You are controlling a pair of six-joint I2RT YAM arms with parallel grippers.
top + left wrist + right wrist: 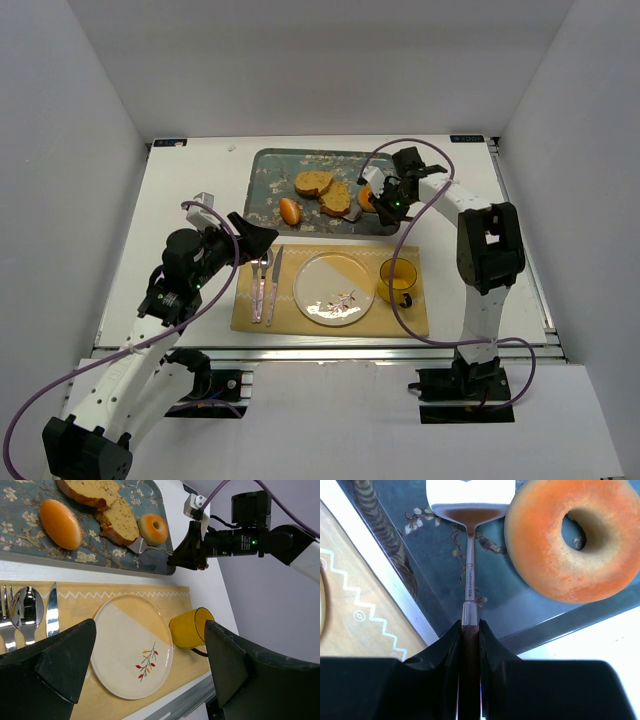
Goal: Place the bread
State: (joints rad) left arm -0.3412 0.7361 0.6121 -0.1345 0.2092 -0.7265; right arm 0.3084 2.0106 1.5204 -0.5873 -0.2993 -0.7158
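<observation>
my right hand pinches the spatula, blade against the bread; left hand gapes wide, empty.

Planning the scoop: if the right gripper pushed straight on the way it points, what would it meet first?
Probably the tray: the right gripper points mostly down, holding a spatula whose blade sits at the bread's edge. The doughnut lies beside the line.

A dark teal tray carries pale blossoms. The bread is tan, speckled, brown-crusted. The roll and doughnut are orange, the spatula silver. A mustard placemat bears a white zigzag. The cream-and-yellow plate shows red leaves; the mug is yellow.
</observation>
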